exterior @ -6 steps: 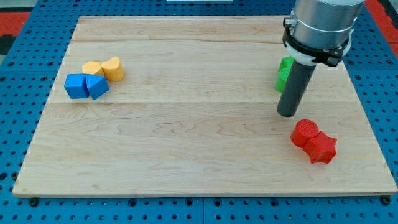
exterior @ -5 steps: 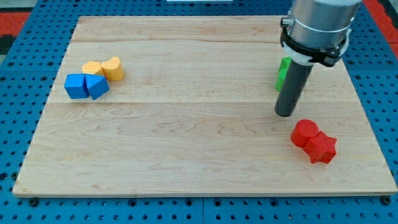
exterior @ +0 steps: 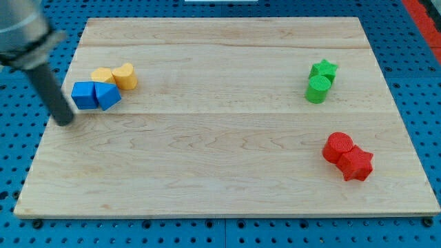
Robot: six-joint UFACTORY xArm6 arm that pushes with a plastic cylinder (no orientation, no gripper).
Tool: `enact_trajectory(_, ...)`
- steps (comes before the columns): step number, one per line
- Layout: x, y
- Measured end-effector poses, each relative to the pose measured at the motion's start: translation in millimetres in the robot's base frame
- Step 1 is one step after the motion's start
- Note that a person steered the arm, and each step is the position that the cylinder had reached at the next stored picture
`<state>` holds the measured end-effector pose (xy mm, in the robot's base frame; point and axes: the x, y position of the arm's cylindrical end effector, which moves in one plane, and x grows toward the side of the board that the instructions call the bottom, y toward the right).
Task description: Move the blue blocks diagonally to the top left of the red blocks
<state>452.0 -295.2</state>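
My tip [exterior: 64, 121] rests on the wooden board [exterior: 220, 172] near its left edge. I have no jaws to open or close, just a bare rod touching nothing, blurred in this view. The blue blocks, a blue cube [exterior: 84, 95] and a blue wedge-like block [exterior: 107, 96], sit pressed side by side just to the view's upper right of my tip, near it but apart from it. The pair's long axis runs left to right. Touching them on their top side are two yellow blocks [exterior: 117, 75]. The red blocks [exterior: 348, 156], a rounded one and a star-like one joined together, lie well apart at the view's lower right, with the green blocks [exterior: 320, 80] above them. What matters is that I stand on the far side of the blue pair from the red pair, so a push toward the view's right carries them across the board; I judge I need to be squarely left of the cube first, lest I nudge the yellow ones along.
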Motion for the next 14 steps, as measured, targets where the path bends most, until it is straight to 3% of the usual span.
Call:
enact_trajectory(1, -15.5, -8.8)
enact_trajectory(2, -62.0, -8.8)
enact_trajectory(3, -55.3, 50.1)
enact_trajectory(4, -19.0, 85.7)
enact_trajectory(11, -13.9, 25.4)
enact_trajectory(12, 11.0, 13.2)
enact_trajectory(13, 24.5, 18.4)
enact_trajectory(14, 17.9, 60.5)
